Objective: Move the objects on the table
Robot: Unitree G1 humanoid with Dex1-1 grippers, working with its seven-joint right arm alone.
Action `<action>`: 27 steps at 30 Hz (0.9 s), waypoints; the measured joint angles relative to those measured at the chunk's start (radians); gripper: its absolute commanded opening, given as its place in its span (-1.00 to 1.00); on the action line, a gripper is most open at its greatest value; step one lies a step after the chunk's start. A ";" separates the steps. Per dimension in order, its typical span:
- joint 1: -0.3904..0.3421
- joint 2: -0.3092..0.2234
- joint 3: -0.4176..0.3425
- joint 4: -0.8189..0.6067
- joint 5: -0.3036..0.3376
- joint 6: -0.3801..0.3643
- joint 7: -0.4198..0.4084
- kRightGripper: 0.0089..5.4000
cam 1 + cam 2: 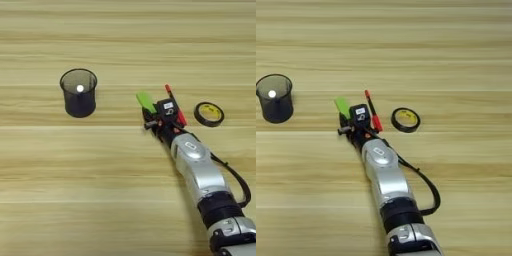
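A: Classify the location.

B: A test or lab bench setup, though only the work surface shows. Evidence: a bare wooden desk [125, 30] fills the view, and a silver robot forearm [385, 175] with an exposed black cable [423, 186] reaches over it.

A: Supporting items?

B: Office-type stock: a black mesh cup [79, 93], a tape roll [208, 114], a pen [372, 110] and a green block [146, 101], set well apart like test pieces.

Light wooden table [125, 45], horizontal grain. Upright black mesh cup [79, 93] is set at left. Green block [146, 101], black-and-red pen [175, 106] and black tape roll [208, 114] are laid in a row at right.
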 measured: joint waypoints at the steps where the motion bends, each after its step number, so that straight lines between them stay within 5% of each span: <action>1: 0.000 0.000 0.000 0.001 0.000 0.000 0.000 -0.38; 27: 0.010 0.002 -0.004 0.011 -0.015 -0.059 -0.038 0.54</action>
